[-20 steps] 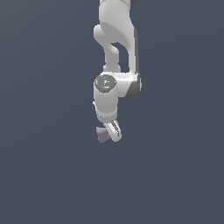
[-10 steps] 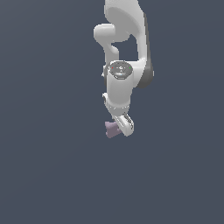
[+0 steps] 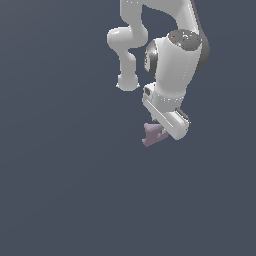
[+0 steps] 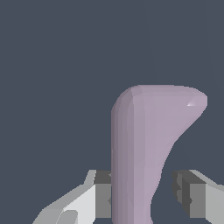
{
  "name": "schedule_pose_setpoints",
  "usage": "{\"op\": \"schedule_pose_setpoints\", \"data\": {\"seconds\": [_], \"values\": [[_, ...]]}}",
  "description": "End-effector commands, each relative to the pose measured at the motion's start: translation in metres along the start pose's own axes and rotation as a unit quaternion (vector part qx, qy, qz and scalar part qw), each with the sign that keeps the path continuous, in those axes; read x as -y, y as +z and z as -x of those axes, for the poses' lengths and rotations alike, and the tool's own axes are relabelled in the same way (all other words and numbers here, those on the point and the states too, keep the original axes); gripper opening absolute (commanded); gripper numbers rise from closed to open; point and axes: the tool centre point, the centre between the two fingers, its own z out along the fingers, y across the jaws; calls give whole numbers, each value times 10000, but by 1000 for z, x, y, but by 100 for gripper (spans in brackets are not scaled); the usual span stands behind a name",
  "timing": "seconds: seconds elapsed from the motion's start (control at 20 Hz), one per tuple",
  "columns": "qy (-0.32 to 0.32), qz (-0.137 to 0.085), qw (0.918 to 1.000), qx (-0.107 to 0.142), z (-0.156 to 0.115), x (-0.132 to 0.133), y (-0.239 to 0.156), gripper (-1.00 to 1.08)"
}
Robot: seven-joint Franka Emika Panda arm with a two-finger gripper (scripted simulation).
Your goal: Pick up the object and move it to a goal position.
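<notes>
Object touches only 1 finger in wrist view.

All around there is only a flat slate-grey backdrop, dark and bluish, the same tone from edge to edge in the exterior view. No seam or corner breaks it, so I cannot tell whether I am looking at a wall or a floor. The light is soft and even, and no shadow falls on the grey. The wrist view shows the same plain grey backdrop, a shade uniform throughout, with no texture or pattern on it.
</notes>
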Motion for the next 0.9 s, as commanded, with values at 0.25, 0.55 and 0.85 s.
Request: {"op": "schedule_pose_setpoints", "data": {"seconds": [0.25, 0.55, 0.85], "values": [[4, 0, 10000, -1, 59, 24, -59, -100], [2, -1, 10000, 4, 84, 36, -83, -100], [0, -1, 10000, 8, 90, 40, -90, -100]]}}
